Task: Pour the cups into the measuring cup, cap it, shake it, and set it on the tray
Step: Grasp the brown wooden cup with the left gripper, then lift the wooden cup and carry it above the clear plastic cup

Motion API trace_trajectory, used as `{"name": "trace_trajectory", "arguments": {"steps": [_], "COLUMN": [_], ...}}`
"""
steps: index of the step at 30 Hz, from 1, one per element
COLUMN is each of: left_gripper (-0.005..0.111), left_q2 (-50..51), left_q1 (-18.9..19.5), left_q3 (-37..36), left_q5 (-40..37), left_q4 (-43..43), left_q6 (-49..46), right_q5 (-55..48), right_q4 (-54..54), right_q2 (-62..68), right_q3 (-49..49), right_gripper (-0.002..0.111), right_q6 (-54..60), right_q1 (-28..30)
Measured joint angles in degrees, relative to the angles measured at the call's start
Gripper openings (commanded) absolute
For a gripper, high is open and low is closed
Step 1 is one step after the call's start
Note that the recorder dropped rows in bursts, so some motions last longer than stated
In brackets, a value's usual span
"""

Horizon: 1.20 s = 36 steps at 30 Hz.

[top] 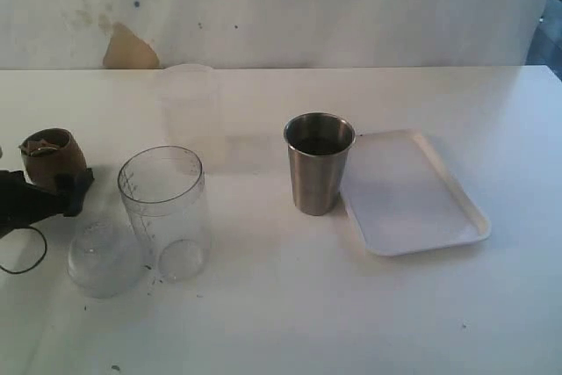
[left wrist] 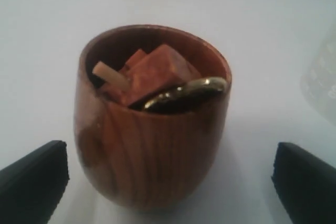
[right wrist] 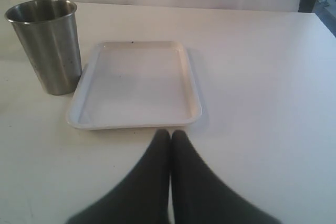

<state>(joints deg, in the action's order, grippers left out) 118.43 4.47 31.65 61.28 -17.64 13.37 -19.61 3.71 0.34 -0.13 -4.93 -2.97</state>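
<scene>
The brown wooden cup stands on the table holding brown blocks, a pale stick and a brassy metal piece. My left gripper is open, with one finger on each side of the cup, both well apart from it. In the exterior view this cup is at the far left with the left gripper by it. The clear measuring cup stands just right of it. The steel tumbler stands mid-table beside the white tray. My right gripper is shut and empty, held high and well back from the tray.
A clear dome lid lies in front of the measuring cup. A frosted plastic cup stands further back. A black cable loop hangs at the left edge. In the right wrist view the steel tumbler stands next to the tray.
</scene>
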Motion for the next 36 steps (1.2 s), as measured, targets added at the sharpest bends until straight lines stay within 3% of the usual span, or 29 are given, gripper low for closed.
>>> {"name": "trace_trajectory", "arguments": {"steps": [17, 19, 21, 25, 31, 36], "left_gripper": [0.103, 0.092, 0.071, 0.004, 0.0, 0.0], "left_q2": [5.1, 5.1, 5.1, 5.1, 3.7, -6.5], "left_q1": [0.0, 0.0, 0.0, 0.0, 0.0, 0.0], "left_q3": [8.6, 8.9, 9.0, 9.0, 9.3, 8.9], "left_q5": [-2.6, -2.6, -2.6, -2.8, -6.5, -11.2], "left_q4": [-0.6, -0.6, -0.6, -0.6, -1.9, -6.4], "left_q6": [-0.7, -0.7, -0.7, -0.8, 0.3, 1.1], "right_q5": [0.0, 0.0, 0.0, 0.0, 0.0, 0.0], "right_q4": [0.0, 0.0, 0.0, 0.0, 0.0, 0.0], "right_q2": [0.0, 0.0, 0.0, 0.0, 0.0, 0.0], "right_q3": [0.0, 0.0, 0.0, 0.0, 0.0, 0.0], "right_gripper": [0.0, 0.0, 0.0, 0.0, 0.0, 0.0], "right_q6": [0.0, 0.0, 0.0, 0.0, 0.0, 0.0], "right_q1": [0.0, 0.0, 0.0, 0.0, 0.0, 0.0]}}
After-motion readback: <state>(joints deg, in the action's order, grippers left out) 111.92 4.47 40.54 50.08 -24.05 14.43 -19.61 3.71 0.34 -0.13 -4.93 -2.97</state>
